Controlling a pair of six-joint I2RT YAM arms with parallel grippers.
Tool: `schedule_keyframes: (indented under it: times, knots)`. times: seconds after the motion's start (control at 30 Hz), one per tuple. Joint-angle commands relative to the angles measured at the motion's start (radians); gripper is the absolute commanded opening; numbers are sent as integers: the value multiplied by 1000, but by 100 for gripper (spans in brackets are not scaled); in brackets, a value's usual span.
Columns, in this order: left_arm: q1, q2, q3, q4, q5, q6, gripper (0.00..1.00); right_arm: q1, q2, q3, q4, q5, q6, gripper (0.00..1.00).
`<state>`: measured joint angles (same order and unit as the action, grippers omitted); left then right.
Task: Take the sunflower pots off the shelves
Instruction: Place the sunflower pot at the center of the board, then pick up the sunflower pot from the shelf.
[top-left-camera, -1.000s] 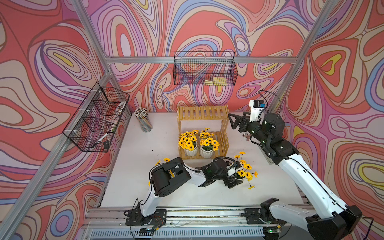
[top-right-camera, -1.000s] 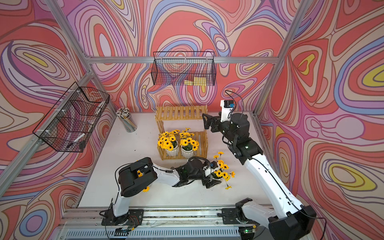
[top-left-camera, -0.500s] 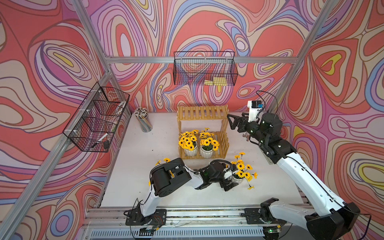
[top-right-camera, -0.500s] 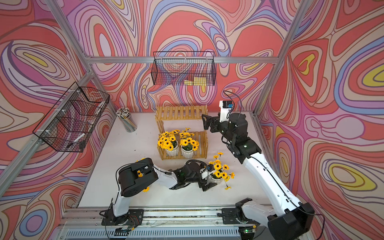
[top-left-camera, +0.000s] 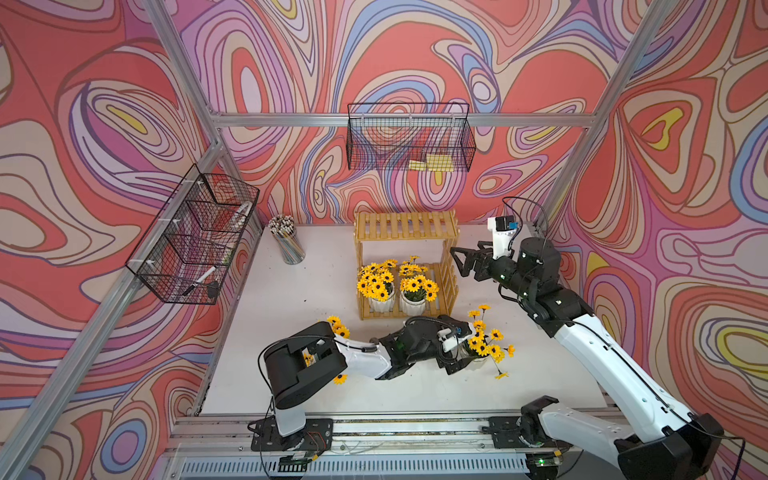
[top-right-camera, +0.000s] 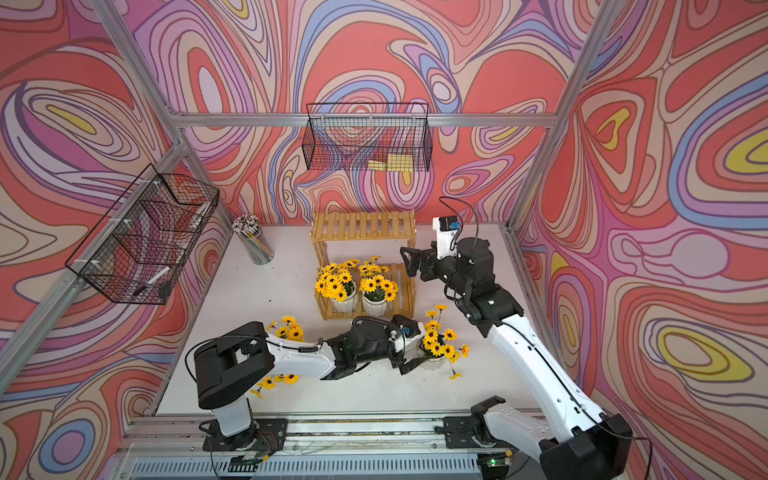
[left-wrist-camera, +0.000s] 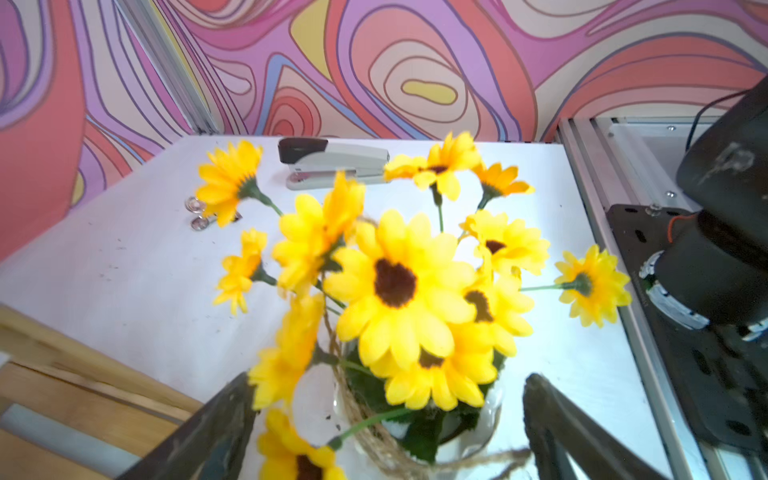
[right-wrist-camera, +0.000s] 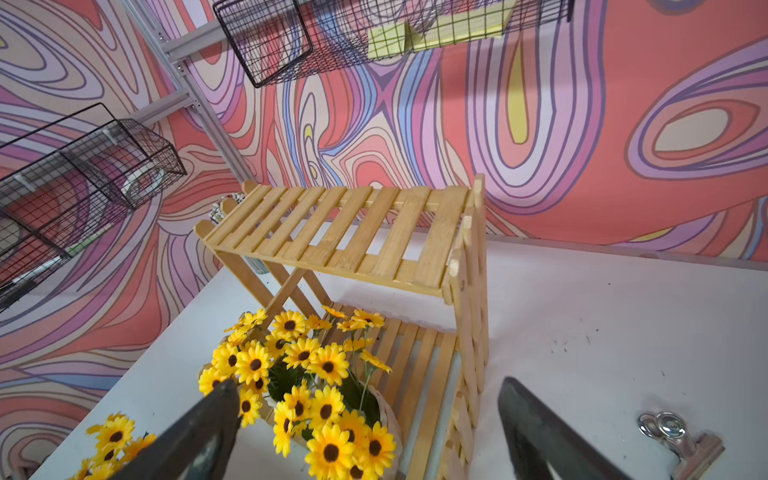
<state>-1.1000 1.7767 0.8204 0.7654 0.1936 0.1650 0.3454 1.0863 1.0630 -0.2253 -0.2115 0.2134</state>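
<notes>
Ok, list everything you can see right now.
sunflower pots: four, white, yellow blooms; two on lower shelf, one at left gripper, one partly hidden by left arm.
shelves: one, yellowish wood, back of table.
wire baskets: two, black, on walls.
notepads: two, yellow, back basket.
pencil cup: one, clear, left of shelves.
stapler: one, grey-black, on table.
binder clip: one, silver, on table.
left gripper: open, astride a pot.
right gripper: open, beside shelves.

a clear cup of pencils (top-left-camera: 286, 243) stands at 11 o'clock on the white surface (top-left-camera: 291, 316). a black wire back basket (top-left-camera: 409, 137) hangs on the wall at 12 o'clock, with yellow notes (top-left-camera: 430, 164) inside. a wire side basket (top-left-camera: 191, 237) hangs at 9 o'clock and holds a marker (top-left-camera: 199, 279). a stapler (left-wrist-camera: 332, 162) lies flat by a wall, with a metal clip (left-wrist-camera: 203, 214) near it.
</notes>
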Motion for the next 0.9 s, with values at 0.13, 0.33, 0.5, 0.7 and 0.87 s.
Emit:
schedule_keyframes:
  times: [0.13, 0.33, 0.5, 0.7, 0.87]
  knots:
    - [-6, -206, -53, -95, -89, 93, 99, -5, -79, -38, -71, -96, -58, 98]
    - [-6, -404, -45, -248, -203, 152, 99, -5, -139, -61, -66, -85, -59, 98]
    - [-6, -533, -22, -347, -354, 147, 99, -5, -94, -30, -142, -118, -73, 98]
    - [66, -672, 38, -527, -444, 83, 99, 74, -35, 16, -246, -22, -130, 96]
    - [191, -798, 47, -588, -411, -22, 99, 228, 45, 54, -323, 135, -156, 96]
